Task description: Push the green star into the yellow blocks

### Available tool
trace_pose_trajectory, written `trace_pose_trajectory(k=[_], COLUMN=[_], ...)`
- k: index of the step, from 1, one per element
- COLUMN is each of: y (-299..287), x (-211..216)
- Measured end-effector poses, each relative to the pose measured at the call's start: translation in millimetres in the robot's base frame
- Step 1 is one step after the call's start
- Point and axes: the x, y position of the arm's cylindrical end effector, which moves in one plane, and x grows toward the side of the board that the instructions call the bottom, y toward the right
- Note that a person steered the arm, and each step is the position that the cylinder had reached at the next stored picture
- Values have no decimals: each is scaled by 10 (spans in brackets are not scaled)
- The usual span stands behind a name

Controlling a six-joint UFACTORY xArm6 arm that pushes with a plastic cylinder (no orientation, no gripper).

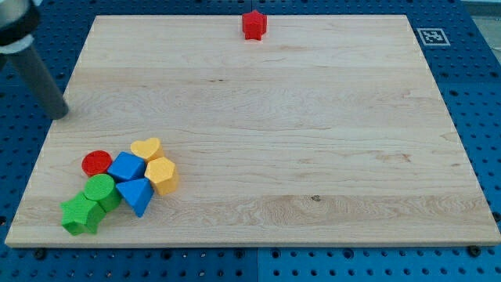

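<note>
Well, my tip (61,116) carries no pincer and sits at the board's ten o'clock; it should circle behind the green star (78,215) at seven o'clock, pushing toward two o'clock, toward the yellow heart (145,148) and yellow hexagon (162,174).

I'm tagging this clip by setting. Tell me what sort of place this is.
Most likely a robotics lab bench. A wooden board lies on a blue perforated base, with a fiducial marker at its corner. My tip sits at the board's left edge, well above the coloured toy blocks.

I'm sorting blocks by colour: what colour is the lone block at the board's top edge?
Red: the red block, seen in the camera view.
</note>
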Motion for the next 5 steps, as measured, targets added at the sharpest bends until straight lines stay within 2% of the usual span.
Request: trace_pose_trajectory(k=[1,2,4,5], y=[-44,-40,-35,-24], x=[2,260,1876,1840])
